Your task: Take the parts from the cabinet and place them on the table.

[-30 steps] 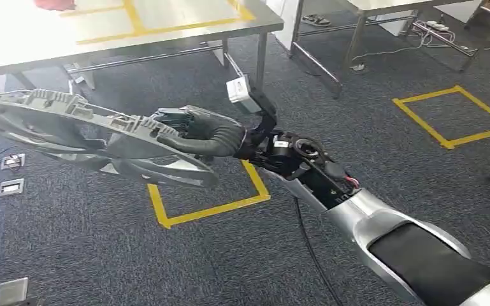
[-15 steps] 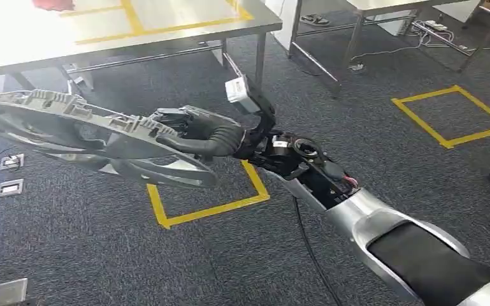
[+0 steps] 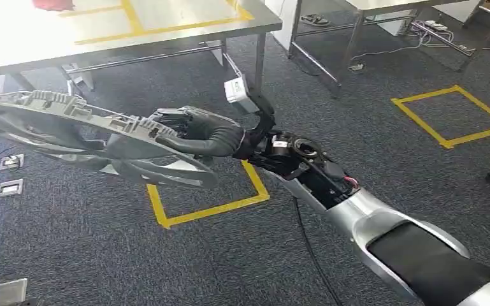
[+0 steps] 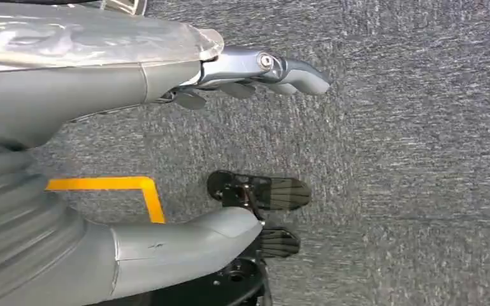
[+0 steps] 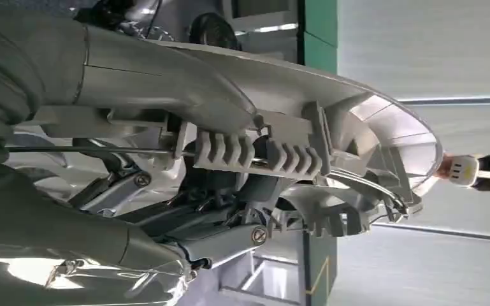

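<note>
My right hand (image 3: 199, 132) grips a large grey plastic part (image 3: 70, 127), a ribbed, curved housing with silver shells. It is held out level above the carpet, short of the steel table (image 3: 165, 25). In the right wrist view my thumb and fingers (image 5: 165, 76) wrap the part's (image 5: 331, 127) toothed rail. My left hand (image 4: 102, 89) hangs over the carpet with its fingers (image 4: 280, 67) spread apart from the thumb and nothing in it.
The table carries yellow tape lines. A second steel table (image 3: 331, 44) stands at the back right. Yellow taped squares (image 3: 452, 115) mark the grey carpet, with floor sockets (image 3: 11, 188) at the left and a black cable (image 3: 309, 248). A person (image 5: 471, 171) stands beyond the part.
</note>
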Robot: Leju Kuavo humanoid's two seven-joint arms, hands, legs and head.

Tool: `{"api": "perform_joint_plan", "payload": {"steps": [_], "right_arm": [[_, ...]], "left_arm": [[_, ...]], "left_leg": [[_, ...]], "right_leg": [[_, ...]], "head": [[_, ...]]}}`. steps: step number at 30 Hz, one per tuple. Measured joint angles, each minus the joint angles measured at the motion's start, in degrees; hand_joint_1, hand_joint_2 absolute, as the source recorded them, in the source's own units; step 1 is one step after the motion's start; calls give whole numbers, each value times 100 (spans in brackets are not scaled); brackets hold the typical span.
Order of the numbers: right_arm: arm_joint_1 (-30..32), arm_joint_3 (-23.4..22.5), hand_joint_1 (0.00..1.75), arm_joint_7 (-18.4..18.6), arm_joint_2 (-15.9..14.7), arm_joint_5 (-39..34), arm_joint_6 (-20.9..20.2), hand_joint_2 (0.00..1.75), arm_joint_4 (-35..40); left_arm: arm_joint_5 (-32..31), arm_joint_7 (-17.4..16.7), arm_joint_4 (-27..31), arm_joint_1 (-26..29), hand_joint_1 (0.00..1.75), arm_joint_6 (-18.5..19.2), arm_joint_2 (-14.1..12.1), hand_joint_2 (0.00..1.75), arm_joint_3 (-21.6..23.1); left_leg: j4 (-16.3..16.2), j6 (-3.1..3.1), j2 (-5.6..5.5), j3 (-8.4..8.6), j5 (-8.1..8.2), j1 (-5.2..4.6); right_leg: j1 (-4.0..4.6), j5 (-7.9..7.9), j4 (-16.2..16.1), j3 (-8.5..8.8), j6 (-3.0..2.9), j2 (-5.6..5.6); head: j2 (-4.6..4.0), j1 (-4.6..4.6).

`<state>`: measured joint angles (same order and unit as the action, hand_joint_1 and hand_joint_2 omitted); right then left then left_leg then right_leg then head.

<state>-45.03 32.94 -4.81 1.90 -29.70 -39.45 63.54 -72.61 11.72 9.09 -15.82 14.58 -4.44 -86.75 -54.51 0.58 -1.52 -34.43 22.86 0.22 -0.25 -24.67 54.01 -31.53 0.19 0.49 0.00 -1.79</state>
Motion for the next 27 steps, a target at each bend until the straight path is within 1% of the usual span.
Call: {"api": "perform_joint_plan", "payload": {"steps": [1,2,3,4,5,6,7,8,9,10,11,12,13,14,15,16,17,18,19,20,21,22,23,24,25,26,27], "right_arm": [[0,-4,175,2,0,0,4,175,2],[4,-15,175,7,0,0,9,175,18],[1,-24,175,9,-2,0,9,175,13],[-11,-35,175,9,-2,-4,9,175,9],[-5,-46,175,2,-2,-4,9,175,9],[18,-46,175,4,-2,-4,9,175,5],[40,-48,175,4,-2,-4,9,175,0],[53,-48,175,7,-2,-4,11,175,-2],[56,-48,175,9,-2,-4,18,175,-2],[54,-52,175,9,-2,-4,17,175,0],[52,-54,175,15,-4,-2,20,175,0],[63,-57,175,15,-7,-4,20,175,-4],[48,-59,175,13,-2,-4,20,175,0],[70,-61,175,9,-2,-4,15,175,4],[76,-72,175,7,-4,-4,17,175,2],[74,-72,175,9,-4,-4,33,175,0],[71,-72,175,17,-2,0,35,175,11],[71,-77,175,20,-2,2,37,175,9],[61,-79,175,13,-2,0,37,175,9],[58,-77,175,7,-2,-5,35,175,9],[65,-76,175,4,-2,-4,33,175,9],[75,-76,175,7,-2,-4,35,175,7],[81,-76,175,7,-2,-4,35,175,7],[82,-76,175,9,-2,-5,35,175,7],[78,-76,175,15,-2,-2,35,175,7],[76,-76,175,15,-2,-2,35,175,7],[69,-76,175,15,0,-4,33,175,9]], "left_arm": [[-7,-2,0,-7,0,0,-6,175,0],[-11,-2,0,-9,0,2,-2,175,0],[-13,-4,0,-13,0,2,0,175,0],[-15,-4,0,-22,0,2,-2,175,0],[-15,-2,0,-28,0,0,-2,175,0],[-15,-4,0,-26,0,2,0,175,0],[-17,-7,0,-24,0,2,7,175,0],[-20,-7,0,-21,0,2,11,175,0],[-22,-7,0,-19,0,2,20,175,0],[-24,-7,0,-19,0,0,24,175,0],[-24,-7,0,-20,0,0,24,175,0],[-24,-7,2,-20,0,0,4,175,0],[-26,-9,2,-30,0,0,-4,175,0],[-33,-4,2,-27,0,0,-4,175,0],[-37,-7,2,-18,0,0,0,175,0],[-39,-9,2,-13,0,0,0,175,0],[-39,-9,2,-19,0,0,0,175,0],[-39,-7,2,-33,0,0,0,175,0],[-39,-7,2,-40,0,0,0,175,0],[-39,-7,2,-42,0,0,0,175,0],[-39,-7,2,-39,0,0,0,175,0],[-39,-7,2,-34,0,0,0,175,0],[-39,-7,2,-28,0,0,0,175,0],[-39,-7,2,-26,0,0,0,175,0],[-39,-7,2,-28,0,0,0,175,0],[-39,-7,2,-28,0,0,-2,175,0],[-39,-7,2,-29,0,0,-13,175,0]], "left_leg": [[76,24,8,45,-15,-1],[252,41,12,166,-85,113],[339,37,27,255,-95,93],[351,58,39,292,-92,105],[350,50,40,310,-83,109],[347,38,41,325,-65,119],[339,17,40,335,-45,136],[322,-13,32,348,-23,158],[295,-55,22,363,13,191],[254,-100,10,381,57,229],[181,-164,-1,398,127,270],[124,-235,-10,377,191,267],[15,-292,-16,313,226,241],[46,-320,-26,288,197,243],[39,-340,-24,283,194,253],[64,-368,-24,298,186,261],[48,-385,9,293,222,275],[-158,-384,97,211,309,270],[-489,-378,125,30,447,265],[-1037,-372,125,-276,646,236],[-1542,-362,124,-580,795,221],[-1887,-342,124,-824,837,206],[-1950,-314,124,-930,755,189],[-1753,-269,124,-901,548,167],[-1263,-199,124,-726,210,130],[-737,-132,124,-512,-85,98],[-287,-62,128,-331,-273,54]], "right_leg": [[13,9,-49,31,21,4],[32,-12,-34,22,22,-6],[30,-89,113,-17,56,-8],[11,-295,500,-194,82,-6],[-12,-509,1012,-447,113,-10],[-42,-670,1486,-702,150,-11],[-71,-713,1763,-874,181,-11],[-102,-615,1759,-911,215,-14],[-140,-385,1477,-813,255,-16],[-176,-103,1026,-615,295,-20],[-220,211,437,-356,346,-21],[-235,154,224,-250,412,18],[-208,72,134,-158,310,58],[-183,67,213,-208,217,51],[-175,57,222,-230,184,49],[-163,49,241,-241,137,54],[-188,42,208,-194,72,49],[-180,30,197,-155,39,38],[-174,18,194,-146,19,27],[-159,2,194,-135,-10,20],[-135,-17,194,-119,-38,14],[-109,-35,195,-102,-61,13],[-83,-51,195,-80,-83,13],[-61,-70,195,-51,-95,14],[-37,-100,194,-9,-105,16],[-25,-127,193,31,-104,19],[-20,-153,187,54,-97,20]], "head": [[0,26],[0,28],[-2,4],[0,-22],[0,-33],[0,-50],[0,-44],[0,-64],[0,-74],[0,-85],[0,-109],[0,-142],[0,-199],[0,-171],[0,-111],[0,-109],[0,-90],[0,-36],[0,-9],[0,31],[0,76],[0,96],[0,103],[0,109],[0,111],[0,111],[0,114]]}}
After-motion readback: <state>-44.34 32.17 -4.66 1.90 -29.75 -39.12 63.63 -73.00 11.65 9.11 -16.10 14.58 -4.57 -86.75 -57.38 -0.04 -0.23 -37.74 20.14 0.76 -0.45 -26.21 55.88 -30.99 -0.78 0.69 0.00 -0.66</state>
